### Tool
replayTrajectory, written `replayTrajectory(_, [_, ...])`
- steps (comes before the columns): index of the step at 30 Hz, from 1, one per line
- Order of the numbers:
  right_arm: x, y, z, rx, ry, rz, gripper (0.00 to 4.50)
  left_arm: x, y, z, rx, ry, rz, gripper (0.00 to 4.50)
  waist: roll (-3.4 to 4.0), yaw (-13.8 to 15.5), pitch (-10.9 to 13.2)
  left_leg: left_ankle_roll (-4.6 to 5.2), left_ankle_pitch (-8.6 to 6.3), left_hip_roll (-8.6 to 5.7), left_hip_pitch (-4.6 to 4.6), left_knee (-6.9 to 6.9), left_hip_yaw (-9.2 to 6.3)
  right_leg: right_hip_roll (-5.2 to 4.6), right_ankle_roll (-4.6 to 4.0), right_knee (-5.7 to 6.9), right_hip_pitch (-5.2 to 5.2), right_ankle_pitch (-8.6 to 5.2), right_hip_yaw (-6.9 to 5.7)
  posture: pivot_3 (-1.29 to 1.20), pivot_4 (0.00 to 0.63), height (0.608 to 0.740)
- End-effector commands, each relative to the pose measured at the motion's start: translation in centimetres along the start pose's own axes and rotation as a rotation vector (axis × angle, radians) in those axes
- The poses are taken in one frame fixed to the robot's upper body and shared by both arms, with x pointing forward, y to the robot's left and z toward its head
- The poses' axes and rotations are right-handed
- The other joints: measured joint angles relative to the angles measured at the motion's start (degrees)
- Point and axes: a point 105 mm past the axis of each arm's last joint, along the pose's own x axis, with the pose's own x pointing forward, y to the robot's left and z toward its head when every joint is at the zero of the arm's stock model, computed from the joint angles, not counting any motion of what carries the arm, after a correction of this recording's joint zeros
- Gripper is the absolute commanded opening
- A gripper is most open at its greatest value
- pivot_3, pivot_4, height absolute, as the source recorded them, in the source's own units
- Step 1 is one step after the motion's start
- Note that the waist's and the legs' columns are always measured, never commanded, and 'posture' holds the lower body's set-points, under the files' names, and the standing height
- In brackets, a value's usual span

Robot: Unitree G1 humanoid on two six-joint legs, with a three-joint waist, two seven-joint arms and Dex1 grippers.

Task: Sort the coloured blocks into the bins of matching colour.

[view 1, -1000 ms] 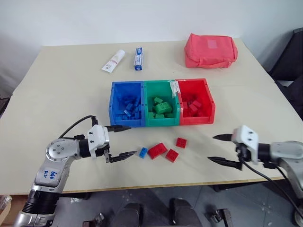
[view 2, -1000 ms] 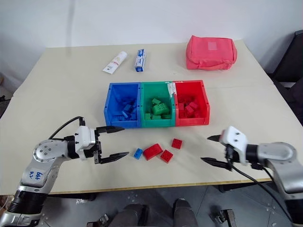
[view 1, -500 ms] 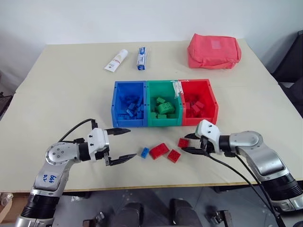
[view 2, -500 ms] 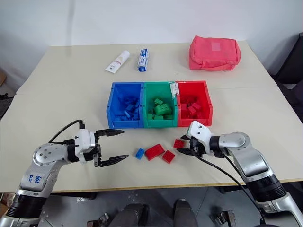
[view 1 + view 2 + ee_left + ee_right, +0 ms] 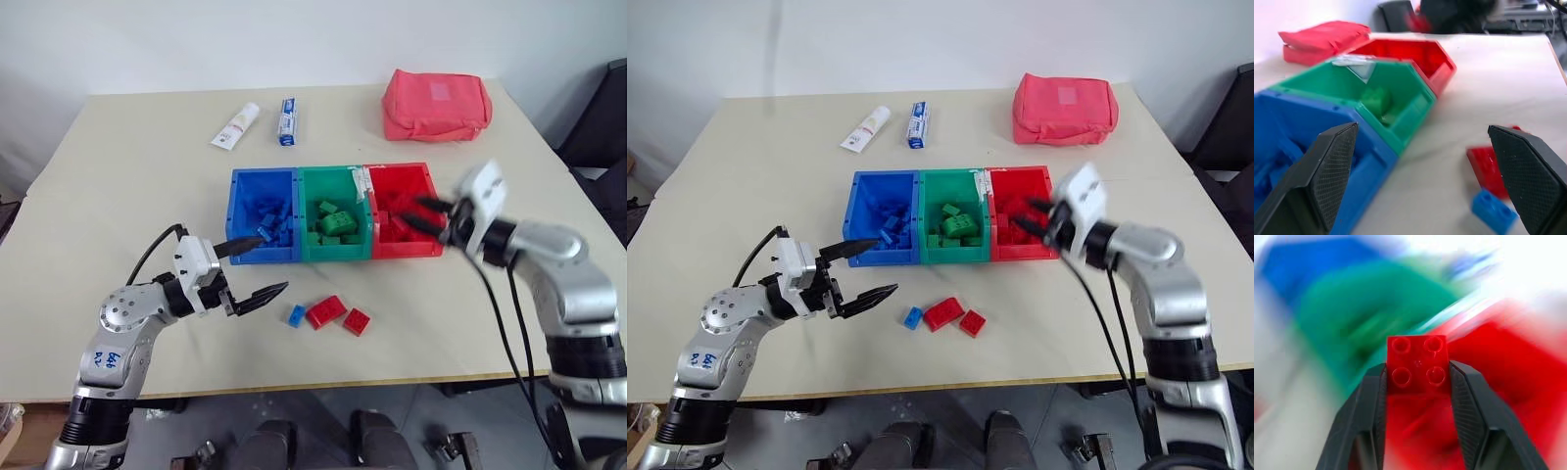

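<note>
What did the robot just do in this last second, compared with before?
The right gripper swung in, closed on a small red block and lifted it over the red bin. The left gripper stayed open; the other three blocks stayed put.

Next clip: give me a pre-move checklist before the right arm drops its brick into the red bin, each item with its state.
1. Right gripper jaws shut on the red brick: ok.
2. Brick colour matches the red bin: ok.
3. Right gripper over the red bin's opening: ok; in the left eye view it sits above the bin's right side.
4. Brick fully past the bin's rim: cannot tell.
5. Left gripper apart from the red bin, jaws open near the blue bin: ok.
6. Sorting left: two red bricks and the blue brick lie on the table: not ok.
</note>
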Motion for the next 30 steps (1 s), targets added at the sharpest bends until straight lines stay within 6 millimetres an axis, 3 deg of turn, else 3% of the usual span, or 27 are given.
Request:
replayTrajectory(1, [0.7, -2.6, -0.2, 0.056, 0.007, -0.144, 1.42, 0.2, 0.0, 1.0, 0.024, -0.030, -0.002, 4.50, -0.01, -0.10, 0.00, -0.01, -0.01, 0.00, -0.01, -0.02, 0.00, 0.01, -0.01, 0.00, -0.04, -0.01, 0.01, 0.00, 0.150, 0.740])
replayTrajectory(3, [1.2, -3.2, -0.8, 0.056, 0.043, -0.157, 1.42, 0.4, 0.0, 1.0, 0.024, -0.030, -0.003, 4.50, 0.00, -0.14, 0.00, 0.00, -0.01, -0.01, -0.03, -0.07, 0.01, 0.00, -0.01, 0.01, -0.06, -0.01, 0.01, 0.00, 0.150, 0.740])
replayTrajectory(8, [1.6, -3.3, -0.8, 0.032, 0.031, -0.138, 3.11, 0.6, 0.3, 1.0, 0.029, -0.030, -0.009, 4.50, 0.00, -0.14, 0.00, 0.04, -0.03, -0.05, -0.17, -0.05, 0.01, -0.01, 0.00, 0.02, -0.11, 0.00, -0.02, 0.00, 0.150, 0.740])
replayTrajectory(12, [0.2, -2.6, -0.8, -0.004, 0.019, -0.079, 4.48, 0.5, 0.3, 0.8, 0.030, -0.022, -0.017, 4.50, 0.00, -0.13, 0.00, 0.04, -0.03, -0.04, -0.18, -0.02, 0.02, -0.01, 0.00, 0.00, -0.12, 0.00, -0.03, 0.00, 0.150, 0.740])
replayTrajectory(19, [-5.9, 1.5, -1.0, -0.099, -0.018, 0.218, 4.48, -0.5, 0.5, -0.6, 0.087, 0.054, -0.070, 4.50, 0.00, 0.15, 0.00, 0.08, -0.05, -0.05, -0.19, 0.04, 0.00, -0.01, 0.01, -0.07, -0.06, 0.01, -0.05, 0.00, 0.150, 0.740])
replayTrajectory(24, [-10.6, 2.8, -5.8, -0.168, 0.235, 0.342, 4.48, -1.5, -1.6, -1.9, 0.081, 0.125, -0.243, 4.50, 0.00, 0.04, 0.00, 0.09, -0.06, -0.04, -0.12, 0.07, 0.03, -0.02, 0.01, -0.12, 0.01, 0.00, -0.02, 0.00, 0.150, 0.740])
replayTrajectory(27, [-11.4, 3.1, -6.8, -0.180, 0.269, 0.360, 4.48, -1.9, -2.3, -2.2, 0.079, 0.135, -0.287, 4.50, 0.01, -0.33, 0.00, 0.09, -0.06, 0.00, 0.03, 0.06, 0.15, -0.02, 0.01, -0.08, 0.09, 0.00, 0.09, 0.00, 0.150, 0.740])
replayTrajectory(30, [-9.9, 5.1, -6.6, -0.149, 0.229, 0.416, 4.48, -2.1, -2.8, -2.4, 0.077, 0.133, -0.320, 4.50, 0.02, -0.21, 0.01, 0.04, -0.03, 0.05, 0.07, 0.04, 0.17, -0.01, 0.01, -0.02, 0.08, 0.00, 0.08, 0.00, 0.150, 0.740])
